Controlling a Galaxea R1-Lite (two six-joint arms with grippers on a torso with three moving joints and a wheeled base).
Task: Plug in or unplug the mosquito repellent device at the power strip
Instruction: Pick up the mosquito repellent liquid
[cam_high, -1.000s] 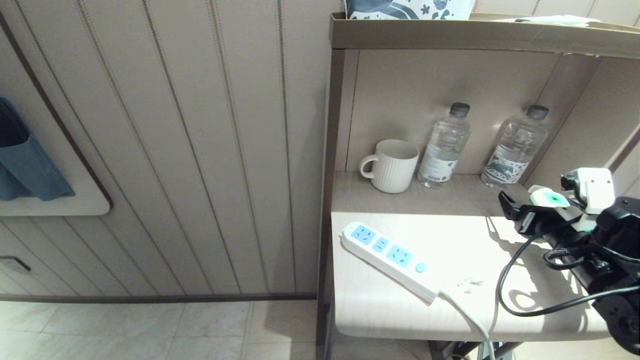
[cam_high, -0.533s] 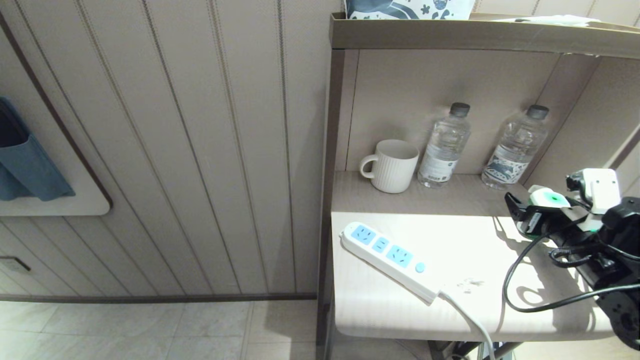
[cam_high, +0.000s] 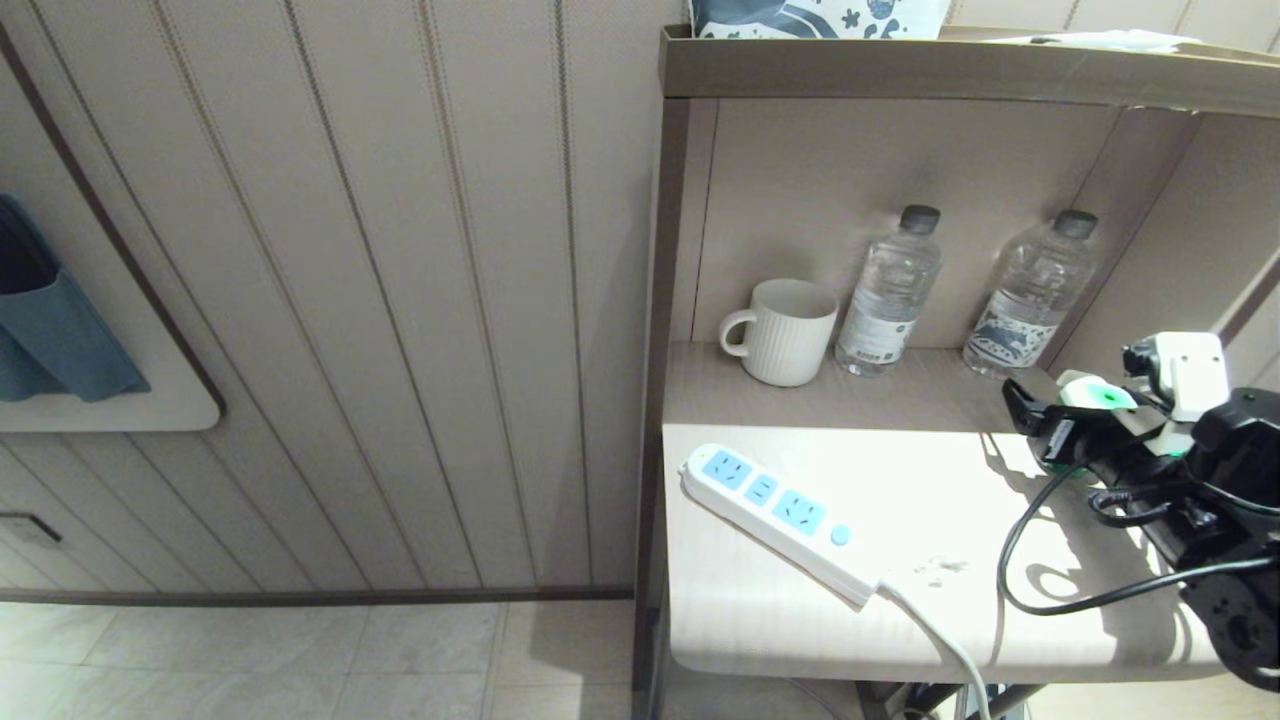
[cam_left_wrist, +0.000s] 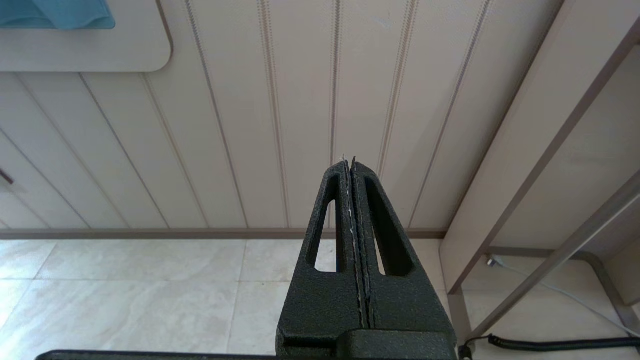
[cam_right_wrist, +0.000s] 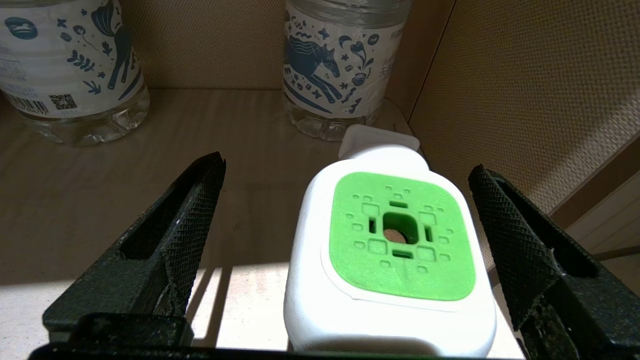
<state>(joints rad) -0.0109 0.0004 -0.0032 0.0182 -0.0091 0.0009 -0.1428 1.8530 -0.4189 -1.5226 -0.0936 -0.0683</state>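
Three sockets on power strip (cam_high: 775, 518) seen empty; nothing plugged in yet. Mosquito repellent device (cam_right_wrist: 390, 260) stood upright on desk (cam_high: 900, 600) at right edge, well apart from strip, green cap up. Right gripper (cam_right_wrist: 345, 240) placed around device, jaws spread wide, no contact seen either side; nothing gripped. Left gripper (cam_left_wrist: 353, 200) parked off desk, fingers pressed together, empty. Judged early stage: grasp, carry, insertion all left.
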